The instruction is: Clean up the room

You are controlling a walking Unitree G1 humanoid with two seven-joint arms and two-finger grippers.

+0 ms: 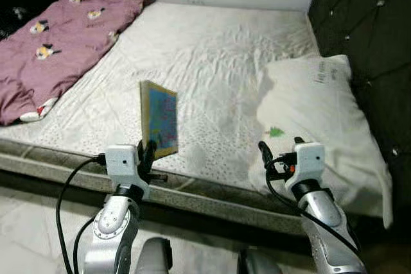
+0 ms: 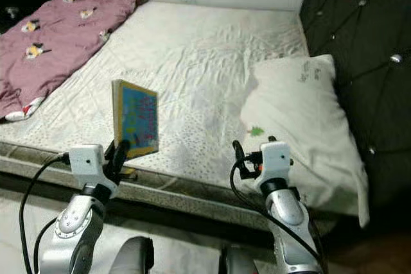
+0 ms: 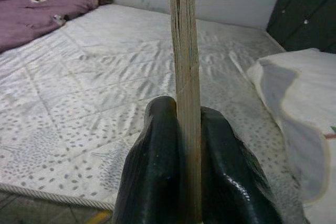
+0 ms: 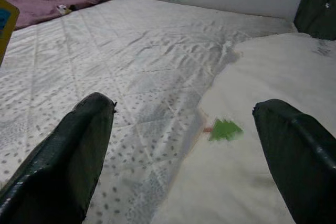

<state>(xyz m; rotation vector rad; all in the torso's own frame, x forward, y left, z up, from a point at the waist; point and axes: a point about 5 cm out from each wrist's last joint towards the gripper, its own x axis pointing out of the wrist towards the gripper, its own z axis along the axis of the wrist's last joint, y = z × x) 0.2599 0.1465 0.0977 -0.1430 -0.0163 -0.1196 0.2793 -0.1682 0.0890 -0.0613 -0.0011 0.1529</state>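
The left pincer (image 1: 149, 152), low and left of centre in the left eye view, is clamped on the bottom edge of a thin book (image 1: 159, 119) with a blue, busy cover, holding it upright above the near edge of the bed (image 1: 212, 49). In the left wrist view the two black fingers (image 3: 157, 166) press either side of the book's yellowish page edge (image 3: 185, 77), which rises straight up through the middle of the frame.

The right pincer (image 1: 280, 149), low and right of centre, hangs with its fingers (image 4: 68, 166) spread wide apart, holding nothing, just over the near corner of a white pillow (image 1: 321, 126). A small green mark (image 4: 226, 129), perhaps a printed tree or a tag, sits on the pillow between those fingers.

A purple blanket (image 1: 58, 36) with small cartoon figures lies crumpled in the upper left. A dark tufted headboard (image 1: 366, 24) fills the upper right.
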